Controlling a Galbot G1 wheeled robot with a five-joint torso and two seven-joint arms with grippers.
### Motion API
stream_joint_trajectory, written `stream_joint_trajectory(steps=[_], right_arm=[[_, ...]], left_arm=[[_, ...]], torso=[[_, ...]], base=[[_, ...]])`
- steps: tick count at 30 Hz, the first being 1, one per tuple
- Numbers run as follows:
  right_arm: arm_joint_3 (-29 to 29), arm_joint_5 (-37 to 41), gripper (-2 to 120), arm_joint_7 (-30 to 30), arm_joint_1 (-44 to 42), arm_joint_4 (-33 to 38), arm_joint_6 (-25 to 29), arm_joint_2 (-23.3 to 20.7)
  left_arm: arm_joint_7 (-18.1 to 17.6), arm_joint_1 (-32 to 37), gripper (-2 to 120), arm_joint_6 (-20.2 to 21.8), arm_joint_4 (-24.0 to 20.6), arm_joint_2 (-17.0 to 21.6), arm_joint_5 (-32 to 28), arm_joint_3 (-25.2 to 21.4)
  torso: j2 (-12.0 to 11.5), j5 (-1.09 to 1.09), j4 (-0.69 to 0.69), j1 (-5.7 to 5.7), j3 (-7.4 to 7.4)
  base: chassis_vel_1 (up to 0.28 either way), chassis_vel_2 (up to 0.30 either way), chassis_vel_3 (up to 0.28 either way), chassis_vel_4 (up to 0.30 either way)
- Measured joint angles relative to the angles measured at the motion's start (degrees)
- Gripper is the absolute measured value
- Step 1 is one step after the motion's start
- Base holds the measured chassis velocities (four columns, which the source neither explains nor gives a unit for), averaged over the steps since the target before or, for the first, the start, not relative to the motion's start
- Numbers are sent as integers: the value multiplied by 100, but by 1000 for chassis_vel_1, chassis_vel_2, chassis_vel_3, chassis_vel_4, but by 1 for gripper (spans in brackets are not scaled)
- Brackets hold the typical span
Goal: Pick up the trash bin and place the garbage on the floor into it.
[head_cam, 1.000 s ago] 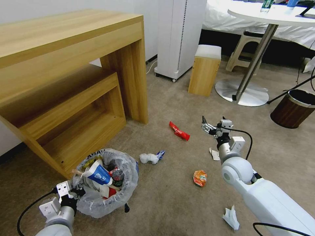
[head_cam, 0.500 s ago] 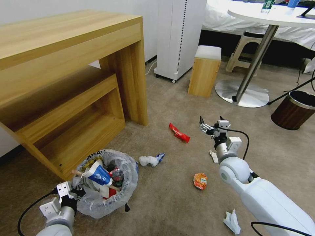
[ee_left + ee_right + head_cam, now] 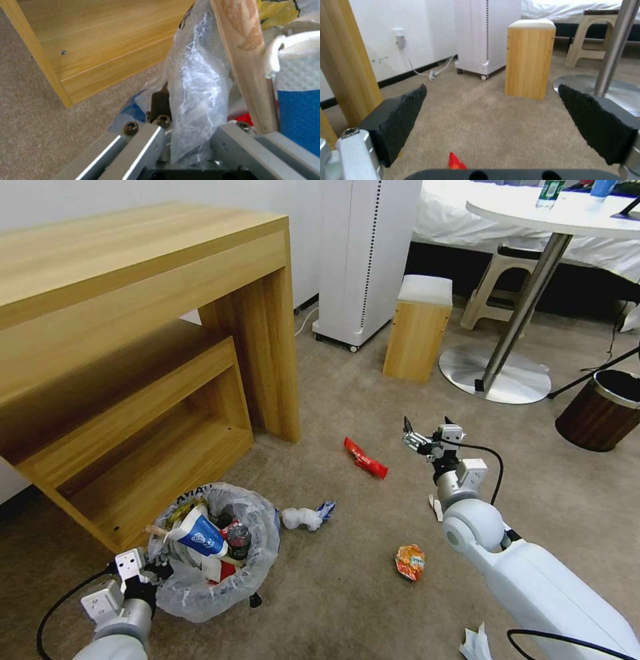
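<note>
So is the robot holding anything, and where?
The left gripper is shut on the bin, clamping its bag-covered rim on the left side. The right gripper is open and empty above the floor.

A carpeted bedroom or hotel-style room: a wooden desk (image 3: 133, 267), a white-sheeted bed (image 3: 460, 213), a round pedestal table (image 3: 553, 210) and a freestanding white appliance (image 3: 363, 253).

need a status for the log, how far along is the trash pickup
Done: the trash bin, held at its rim by the left gripper, already holds a cup, bottle and wrappers. In hand: the open right gripper hovers near the red wrapper. Left: that wrapper, tissue, orange wrapper, paper scraps.
</note>
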Motion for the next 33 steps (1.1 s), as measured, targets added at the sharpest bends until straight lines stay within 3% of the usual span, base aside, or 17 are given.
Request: stream_joint_trajectory(steps=[6,15,21,24,28,33], right_arm=[[-35,274,100,100,-5,16,-145,-9],[-315,1594,100,592,-25,201,-1068,-82],[-576,2756,100,1309,-114,510,-1891,-180],[-661,3457,100,2007,-257,629,-2369,-230],[-670,3870,100,2580,-490,601,-2571,-187],[-502,3911,100,2688,-793,480,-2727,-196]], left_arm=[[0,17,1,-2,5,-1,6,1],[11,62,1,-17,-2,-87,77,8],[57,101,1,-49,-2,-184,185,37],[62,97,1,-54,-6,-201,202,43],[65,84,1,-56,-6,-220,230,61],[70,49,1,-64,27,-235,244,79]], torso=[[0,0,-1,0,-1],[0,0,-1,0,-1],[0,-1,1,-1,-1],[0,0,-1,-1,-1],[0,0,0,-2,-1],[0,1,0,-2,-1]], base=[[0,0,0,0],[0,0,0,0],[0,0,0,0],[0,0,0,0],[0,0,0,0],[0,0,0,0]])
